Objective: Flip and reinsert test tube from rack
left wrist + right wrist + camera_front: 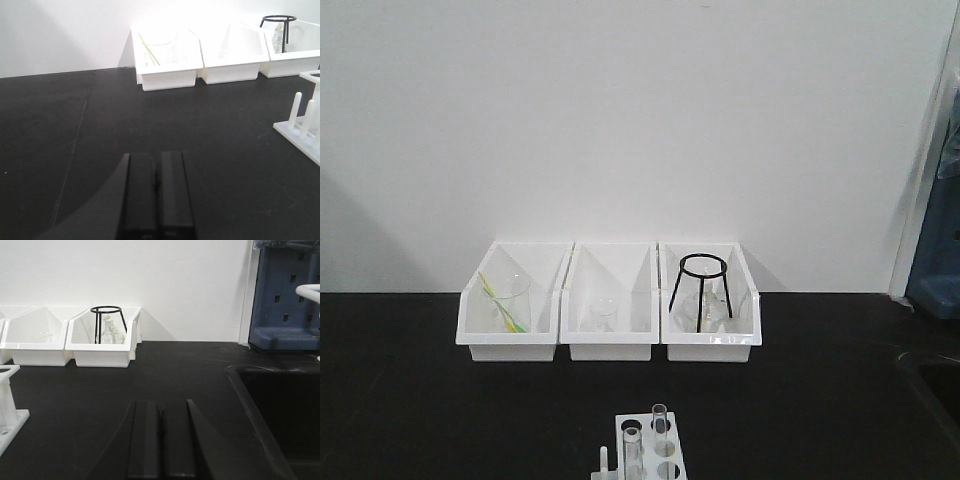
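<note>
Locate the rack (650, 452) at the bottom centre of the front view, on the black table (440, 400); two test tubes (660, 420) stand upright in it. Left gripper (156, 187) and right gripper (161, 432): fingers pressed together, holding nothing.

The left claw (156, 200) hangs low above the tabletop with fingers pressed together, empty; the right claw (161, 440) is the same.

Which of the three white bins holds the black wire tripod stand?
The rightmost bin in the front view. The black tripod stand stands in it over clear glassware; the middle bin holds only a small glass, the left bin a beaker with yellow-green rods.
</note>
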Available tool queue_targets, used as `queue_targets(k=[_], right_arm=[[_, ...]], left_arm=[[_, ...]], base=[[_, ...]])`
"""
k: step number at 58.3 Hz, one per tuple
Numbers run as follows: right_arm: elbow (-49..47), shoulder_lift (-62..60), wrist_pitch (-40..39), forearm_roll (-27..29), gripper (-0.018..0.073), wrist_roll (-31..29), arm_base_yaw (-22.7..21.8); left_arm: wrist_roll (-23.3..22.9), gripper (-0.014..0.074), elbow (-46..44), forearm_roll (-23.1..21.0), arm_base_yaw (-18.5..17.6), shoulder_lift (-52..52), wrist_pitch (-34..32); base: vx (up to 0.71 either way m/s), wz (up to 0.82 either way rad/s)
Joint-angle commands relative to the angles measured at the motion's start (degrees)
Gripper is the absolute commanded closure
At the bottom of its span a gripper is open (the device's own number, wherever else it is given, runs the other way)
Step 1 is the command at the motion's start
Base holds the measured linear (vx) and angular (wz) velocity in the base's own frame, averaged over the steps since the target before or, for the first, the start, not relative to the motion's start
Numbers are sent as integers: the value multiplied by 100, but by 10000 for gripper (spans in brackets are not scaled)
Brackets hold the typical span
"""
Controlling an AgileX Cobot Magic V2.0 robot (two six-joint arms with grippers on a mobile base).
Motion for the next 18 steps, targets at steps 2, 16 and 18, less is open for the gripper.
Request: queue_targets(k=[2,16,18], right_arm=[[14,-83,-448,-24,570,-86,-34],[14,-83,-448,-24,570,-86,-34],[14,-83,-448,-24,570,-86,-34]], left_arm=[[-50,602,-23,-12,-1,-46,-458],[-50,602,-23,-12,-1,-46,-458],[-50,602,-23,-12,-1,-46,-458]], base=[[0,0],[0,0],[0,0]])
